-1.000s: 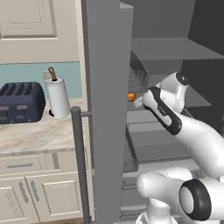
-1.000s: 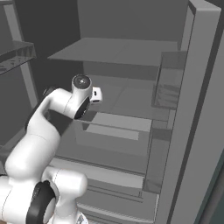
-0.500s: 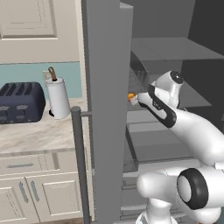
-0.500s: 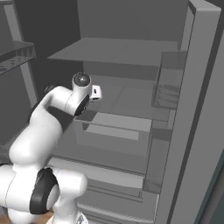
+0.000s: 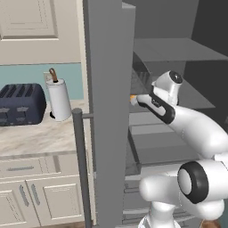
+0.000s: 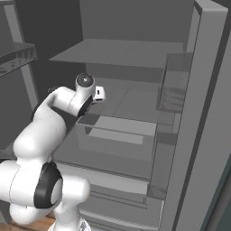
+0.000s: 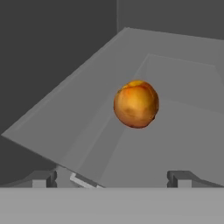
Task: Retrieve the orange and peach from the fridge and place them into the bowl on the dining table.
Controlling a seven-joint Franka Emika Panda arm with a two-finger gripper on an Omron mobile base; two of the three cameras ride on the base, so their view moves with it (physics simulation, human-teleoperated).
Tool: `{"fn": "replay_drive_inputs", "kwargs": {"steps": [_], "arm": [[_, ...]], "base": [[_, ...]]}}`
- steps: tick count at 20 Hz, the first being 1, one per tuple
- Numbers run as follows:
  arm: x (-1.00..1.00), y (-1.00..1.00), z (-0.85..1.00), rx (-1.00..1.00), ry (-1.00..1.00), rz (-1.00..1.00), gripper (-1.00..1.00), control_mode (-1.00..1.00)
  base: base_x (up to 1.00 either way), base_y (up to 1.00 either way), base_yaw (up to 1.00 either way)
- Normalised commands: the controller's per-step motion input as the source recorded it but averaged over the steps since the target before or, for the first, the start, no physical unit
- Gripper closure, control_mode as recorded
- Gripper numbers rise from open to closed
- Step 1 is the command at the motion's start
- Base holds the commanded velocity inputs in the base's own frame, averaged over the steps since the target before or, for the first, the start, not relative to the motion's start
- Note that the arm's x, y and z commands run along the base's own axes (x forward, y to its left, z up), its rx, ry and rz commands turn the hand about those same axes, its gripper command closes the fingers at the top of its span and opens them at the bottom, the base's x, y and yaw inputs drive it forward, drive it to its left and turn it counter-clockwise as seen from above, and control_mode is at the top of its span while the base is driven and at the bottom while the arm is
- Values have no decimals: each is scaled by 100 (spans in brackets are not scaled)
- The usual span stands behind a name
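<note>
While the fridge (image 6: pixel 198 113) is standing open, the jaws are spreading wide before a peach (image 7: pixel 136 104) resting on the middle shelf, approaching; next they are needing to close around it.

1. a home kitchen, rendered.
2. an open grey fridge (image 5: pixel 107 89) with bare shelves (image 6: pixel 117 52) shows it.
3. so do cream cabinets (image 5: pixel 31 196), a marble counter (image 5: pixel 35 138), a dark toaster (image 5: pixel 20 104) and a paper towel roll (image 5: pixel 59 99).
</note>
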Motion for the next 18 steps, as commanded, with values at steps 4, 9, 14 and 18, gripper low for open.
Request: {"fn": "replay_drive_inputs", "kwargs": {"steps": [4, 9, 14, 18], "arm": [[15, 0, -1, 0, 0, 0, -100, -100], [6, 0, -11, 0, 0, 0, -100, -100], [14, 0, -16, 0, 0, 0, -100, -100], [23, 0, -12, 0, 0, 0, -100, -100]], "base": [[0, 0, 0], [0, 0, 0], [0, 0, 0], [0, 0, 0]]}}
